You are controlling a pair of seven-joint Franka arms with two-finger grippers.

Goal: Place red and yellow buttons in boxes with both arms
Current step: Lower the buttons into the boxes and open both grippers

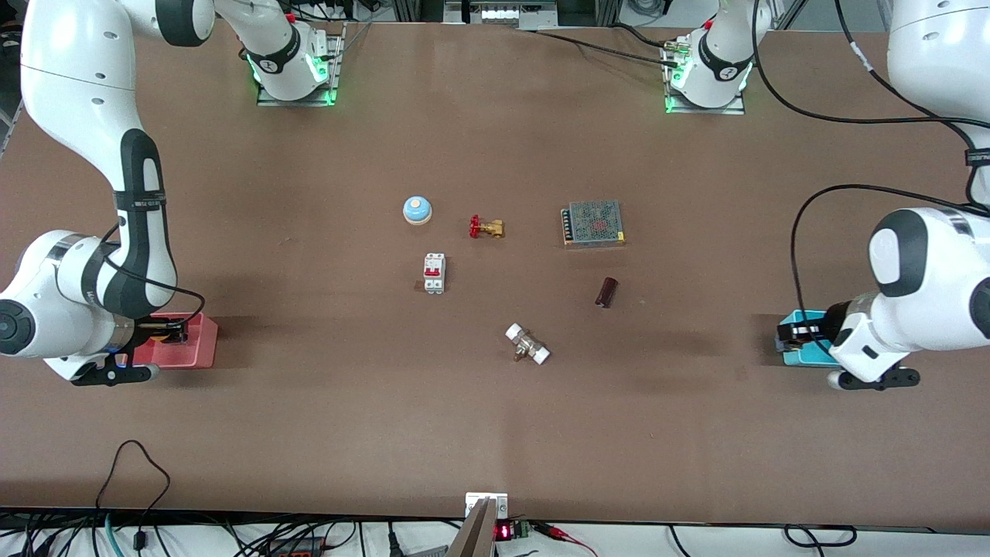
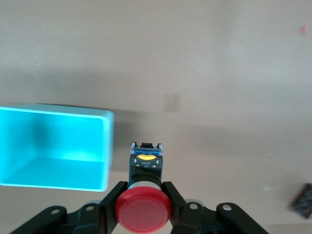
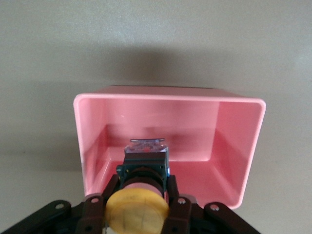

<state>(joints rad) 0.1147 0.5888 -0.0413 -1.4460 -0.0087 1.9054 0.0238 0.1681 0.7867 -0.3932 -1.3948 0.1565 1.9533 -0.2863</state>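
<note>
Right tool (image 3: 137, 207) clamps yellow button (image 3: 137, 208) over pink box (image 3: 241, 146) — left tool (image 2: 143, 207) clamps red button (image 2: 143, 209) beside cyan box (image 2: 108, 146).

Table (image 1: 495, 433) is lit evenly from overhead; soft shadows are cast under arms. Wrist views are washed out, bg blurred.

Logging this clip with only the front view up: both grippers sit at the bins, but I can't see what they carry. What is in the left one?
Observer: The left gripper is shut on the red button, cap toward the camera.
Operator: Is it over the cyan bin?
Observer: No, it hangs beside the cyan bin, over bare table.
Operator: And the right one?
Observer: The right gripper is shut on the yellow button, over the pink bin, which shows nothing inside.
</note>
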